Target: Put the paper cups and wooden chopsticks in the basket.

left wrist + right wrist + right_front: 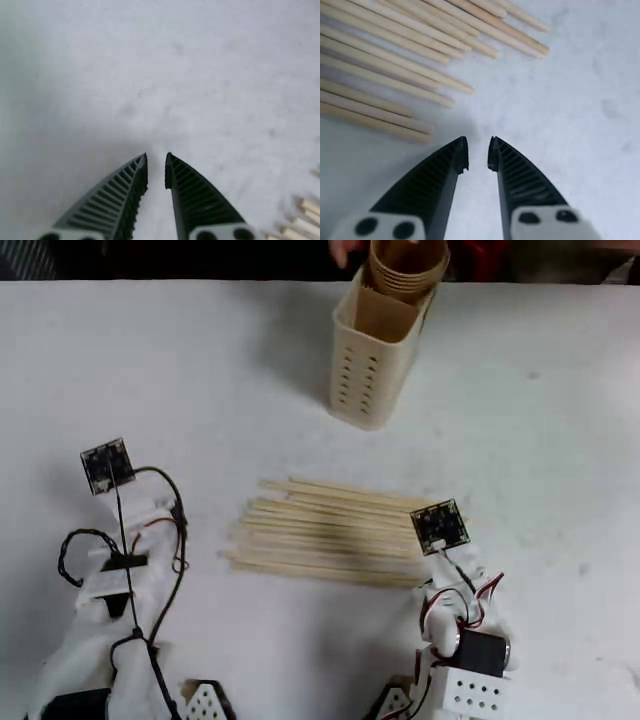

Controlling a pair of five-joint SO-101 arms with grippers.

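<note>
**Checking both grippers: cups in the basket, chopsticks on the table**

Looking down from the high view, I see the basket (372,370) standing at 12 o'clock on the white table (540,440). A stack of paper cups (405,265) sits nested in its top. The chopsticks (330,535) lie in a loose flat pile near the centre, just toward 6 o'clock, running from 9 to 3. The left arm (115,570) is at 7 o'clock, well apart from the pile. The right arm (455,630) is at 5 o'clock, with its wrist board over the pile's 3 o'clock end.

The wrist views give me the jaws, which the high view hides under the arms. The left gripper (156,157) is parted by a narrow gap, holds nothing, and has bare table beyond its tips. A few chopstick ends (305,220) show off to one side.

The right gripper (478,142) is also narrowly parted and holds nothing. Its tips are just short of the nearest chopstick ends (395,65), near them but not touching.
</note>
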